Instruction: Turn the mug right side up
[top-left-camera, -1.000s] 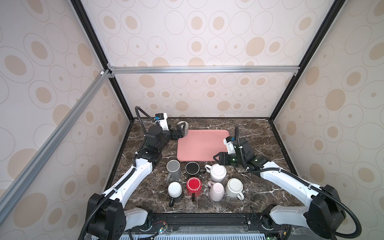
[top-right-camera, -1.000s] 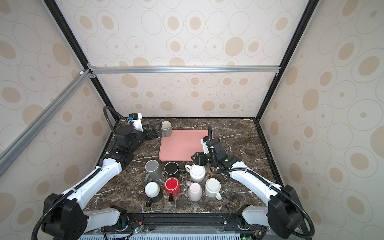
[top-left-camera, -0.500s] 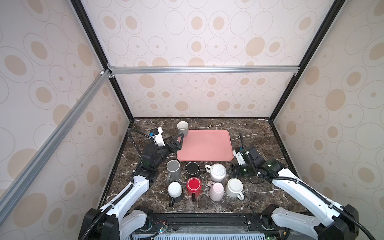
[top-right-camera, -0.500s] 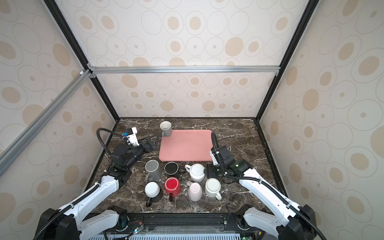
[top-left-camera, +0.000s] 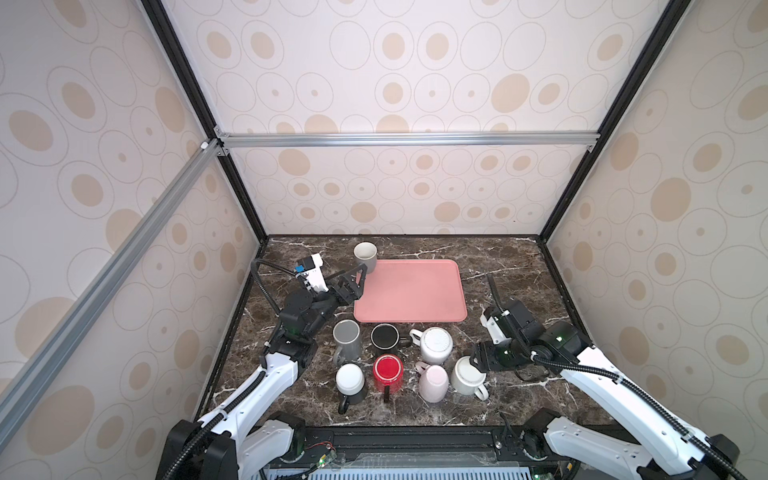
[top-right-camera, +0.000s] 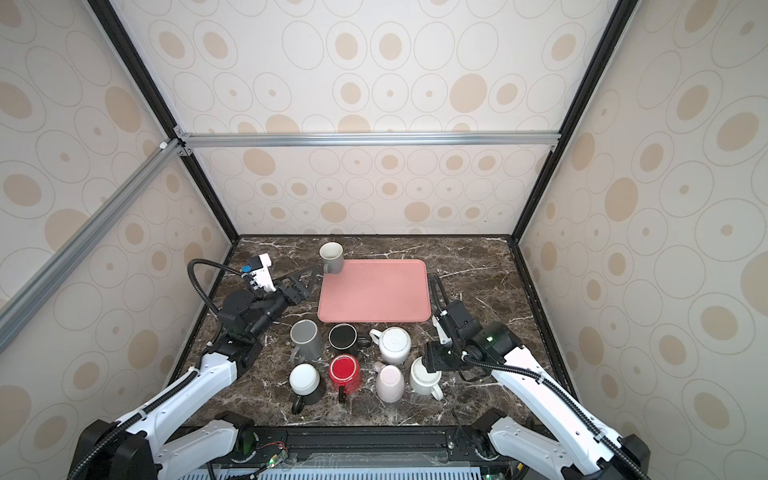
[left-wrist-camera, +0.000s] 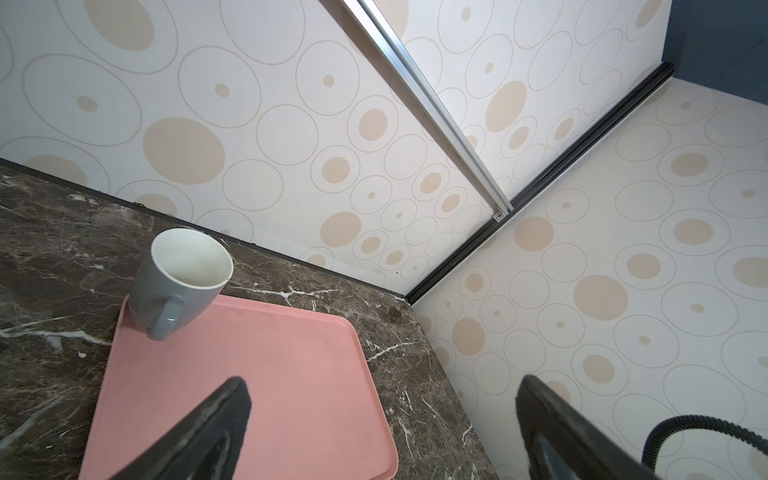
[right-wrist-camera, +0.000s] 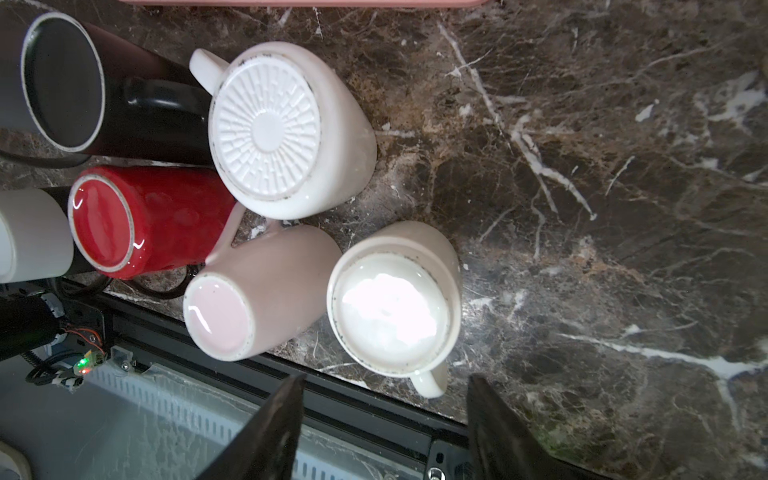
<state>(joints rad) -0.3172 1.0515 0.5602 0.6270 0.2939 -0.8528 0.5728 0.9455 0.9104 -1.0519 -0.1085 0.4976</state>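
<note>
I can read no text, label or number in any view. The white mug (right-wrist-camera: 266, 129) bears only a ribbed pattern on its base.

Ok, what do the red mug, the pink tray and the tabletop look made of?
Red mug: likely glazed ceramic, glossy glints, pale foot ring. Pink tray: probably matte plastic, smooth with a moulded rim. Tabletop: polished dark marble look, white veins; stone or laminate, unclear.
</note>
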